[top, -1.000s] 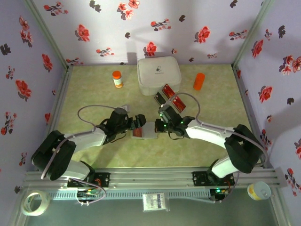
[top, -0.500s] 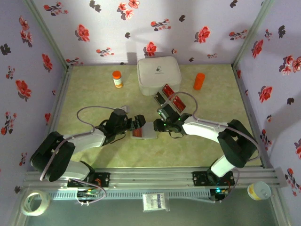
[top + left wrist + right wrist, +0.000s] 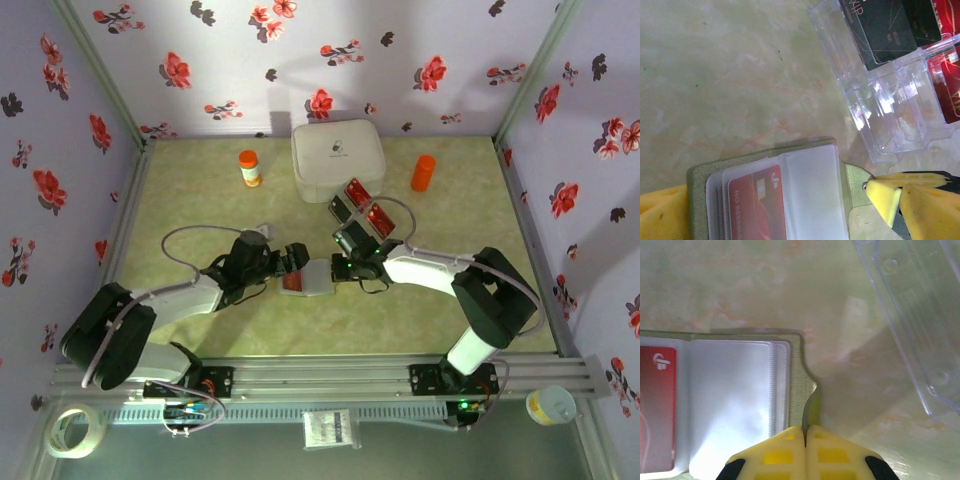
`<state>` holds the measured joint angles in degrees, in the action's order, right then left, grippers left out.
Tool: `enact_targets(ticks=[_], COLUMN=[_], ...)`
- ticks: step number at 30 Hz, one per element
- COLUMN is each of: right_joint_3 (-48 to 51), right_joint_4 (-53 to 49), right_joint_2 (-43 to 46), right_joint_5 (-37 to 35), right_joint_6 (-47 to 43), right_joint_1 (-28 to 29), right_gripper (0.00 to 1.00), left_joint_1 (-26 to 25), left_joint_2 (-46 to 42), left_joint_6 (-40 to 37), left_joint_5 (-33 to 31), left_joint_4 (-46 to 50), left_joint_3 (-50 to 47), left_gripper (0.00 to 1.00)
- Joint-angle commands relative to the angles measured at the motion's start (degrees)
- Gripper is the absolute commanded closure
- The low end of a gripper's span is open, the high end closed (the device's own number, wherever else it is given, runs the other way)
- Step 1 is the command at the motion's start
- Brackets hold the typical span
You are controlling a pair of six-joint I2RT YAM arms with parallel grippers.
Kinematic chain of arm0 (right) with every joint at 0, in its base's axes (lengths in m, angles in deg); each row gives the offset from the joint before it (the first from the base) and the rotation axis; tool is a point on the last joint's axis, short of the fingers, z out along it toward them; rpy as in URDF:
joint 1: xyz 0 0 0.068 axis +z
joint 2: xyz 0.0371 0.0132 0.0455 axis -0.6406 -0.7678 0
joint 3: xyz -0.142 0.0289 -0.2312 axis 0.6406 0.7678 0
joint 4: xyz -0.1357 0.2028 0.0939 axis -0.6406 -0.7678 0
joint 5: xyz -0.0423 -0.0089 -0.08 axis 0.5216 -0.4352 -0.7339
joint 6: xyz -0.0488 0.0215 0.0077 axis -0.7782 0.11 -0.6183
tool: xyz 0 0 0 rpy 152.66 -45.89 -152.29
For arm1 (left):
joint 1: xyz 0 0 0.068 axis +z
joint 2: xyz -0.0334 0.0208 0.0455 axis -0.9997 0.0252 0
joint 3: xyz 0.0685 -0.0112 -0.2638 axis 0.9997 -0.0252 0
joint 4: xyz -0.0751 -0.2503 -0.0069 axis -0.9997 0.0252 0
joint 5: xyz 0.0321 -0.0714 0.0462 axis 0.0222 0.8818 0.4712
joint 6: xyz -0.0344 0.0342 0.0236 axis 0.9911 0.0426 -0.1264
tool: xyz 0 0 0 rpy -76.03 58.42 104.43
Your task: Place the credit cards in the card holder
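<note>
We see the card holder [image 3: 308, 279] lying open on the table [image 3: 200, 195] between our two arms, a red card [image 3: 757, 205] tucked in its clear sleeve. The right gripper [image 3: 805, 432] has its jaws clenched on the holder's olive edge, where a thin strip runs in between the tips. The left gripper [image 3: 296, 264] stands at the holder's other side, jaws released wide. The other credit cards [image 3: 378, 218] – red and dark – lie in the clear tray [image 3: 880, 125] just beyond the holder.
</note>
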<state>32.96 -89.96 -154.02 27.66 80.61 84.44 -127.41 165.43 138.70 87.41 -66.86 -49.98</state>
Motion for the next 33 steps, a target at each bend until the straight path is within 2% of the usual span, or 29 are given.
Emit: enact_targets(ticks=[1,10,20,21,25,28,33], right_joint_3=[0.9,4.0,7.4,7.6,9.4,11.0,15.0], right_joint_4=[5.2,11.0,14.4,14.1,12.3,9.0,6.2], right_joint_2=[0.2,-0.1,0.8,1.2,5.7,10.5,17.8], right_joint_5=[3.9,6.9,8.0,8.0,6.9,5.1,3.6], right_joint_6=[1.5,4.5,6.3,6.4,6.7,6.6,7.4], right_joint_1=[-0.3,-1.3,-2.7,-2.8,-4.0,-5.3,-7.4], right_gripper=[1.0,1.0,1.0,0.99,0.73,0.68,0.67], left_joint_1=[-1.3,-5.7,-7.8,-7.8,-8.0,-8.2,-8.9], left_joint_2=[-2.4,-0.1,6.4,7.0,8.5,9.8,12.3], left_joint_6=[1.4,2.5,3.8,4.0,4.5,5.0,5.8], left_joint_5=[0.5,0.5,0.5,0.5,0.5,0.5,0.4], left_joint_4=[-0.8,-2.8,-6.0,-6.3,-7.3,-8.2,-9.3], left_joint_3=[-0.4,3.4,6.8,6.7,6.6,6.5,6.4], left_gripper=[0.0,0.0,0.0,0.0,0.0,0.0,0.0])
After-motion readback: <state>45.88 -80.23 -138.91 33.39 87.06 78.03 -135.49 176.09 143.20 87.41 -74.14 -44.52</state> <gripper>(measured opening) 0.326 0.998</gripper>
